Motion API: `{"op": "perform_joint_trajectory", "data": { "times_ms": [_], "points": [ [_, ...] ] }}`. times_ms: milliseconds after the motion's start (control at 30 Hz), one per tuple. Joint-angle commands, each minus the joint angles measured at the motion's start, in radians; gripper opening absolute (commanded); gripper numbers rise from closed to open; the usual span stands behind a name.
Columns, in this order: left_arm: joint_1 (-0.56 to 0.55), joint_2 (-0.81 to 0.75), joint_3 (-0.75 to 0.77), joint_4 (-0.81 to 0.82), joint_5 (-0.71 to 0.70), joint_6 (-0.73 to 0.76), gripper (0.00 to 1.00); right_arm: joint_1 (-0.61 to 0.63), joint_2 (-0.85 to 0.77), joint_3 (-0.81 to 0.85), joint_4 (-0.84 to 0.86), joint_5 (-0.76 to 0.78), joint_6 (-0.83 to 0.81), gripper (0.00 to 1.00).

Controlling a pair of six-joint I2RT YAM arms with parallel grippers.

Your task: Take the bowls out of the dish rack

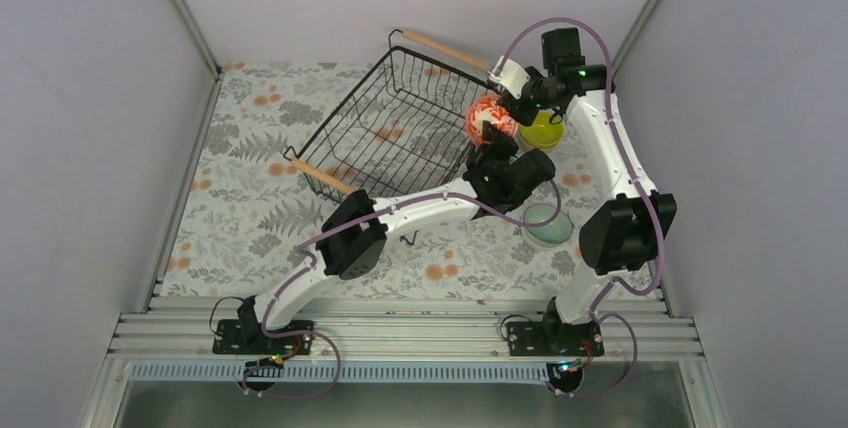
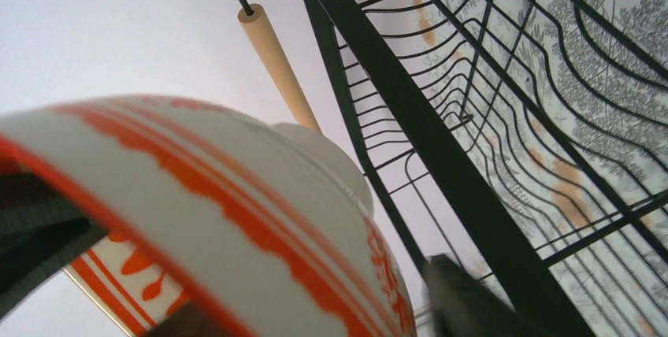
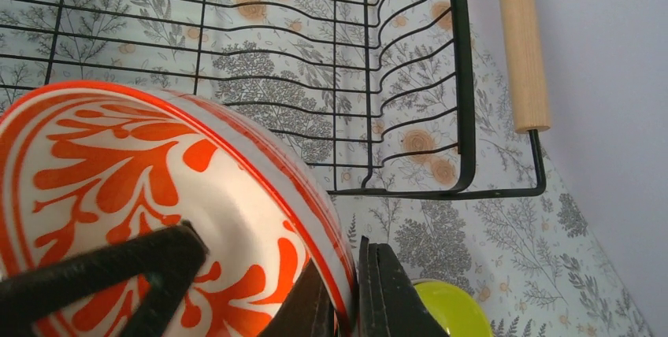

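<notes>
Your right gripper (image 3: 351, 299) has its 2 black fingers pinched tight on the rim of the round, glossy red-orange patterned bowl (image 1: 492, 116). The bowl hangs tilted on edge in the air, just outside the right side of the rectangular black wire dish rack (image 1: 400, 123).

Your left gripper (image 1: 489, 151) crowds the same bowl from the near side. In its wrist view a dark finger shows on either side of the bowl's wall, but you cannot tell whether they press on it or stand free.

The rack's thin wire wall stands right beside the bowl. The smooth yellow-green bowl (image 1: 543, 132) sits on the cloth just beside and below your right gripper. A pale mint bowl (image 1: 549, 226) rests nearer to you, between the 2 forearms, with a cable crossing its edge.

That makes 3 bowls in view. The rack lies askew on the floral-printed tablecloth (image 1: 250, 218), with 2 light wooden rod handles: the far handle (image 1: 447, 49) and the near handle (image 1: 325, 177).
</notes>
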Motion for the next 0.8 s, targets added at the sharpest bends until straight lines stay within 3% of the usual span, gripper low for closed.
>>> {"op": "perform_joint_trajectory", "data": {
  "times_ms": [0,67,100,133,500,767],
  "points": [
    [-0.007,0.006,0.025,0.053,-0.040,0.016,0.65,0.005,0.001,0.034,-0.013,-0.052,0.026,0.04],
    [-0.007,0.006,0.027,0.065,-0.040,0.022,0.82,0.004,0.002,0.045,-0.017,-0.051,0.036,0.04],
    [-0.006,0.006,0.029,0.078,-0.040,0.028,0.96,0.004,0.000,0.050,-0.013,-0.048,0.044,0.04],
    [-0.006,0.005,0.031,0.088,-0.039,0.034,1.00,0.003,-0.003,0.054,-0.009,-0.048,0.050,0.04],
    [-0.020,-0.031,0.030,0.098,-0.050,0.043,1.00,-0.022,-0.004,0.113,0.082,0.011,0.200,0.04],
    [-0.034,-0.098,0.081,0.206,-0.025,0.104,1.00,-0.106,0.059,0.193,0.113,0.067,0.309,0.04]
  ]
}}
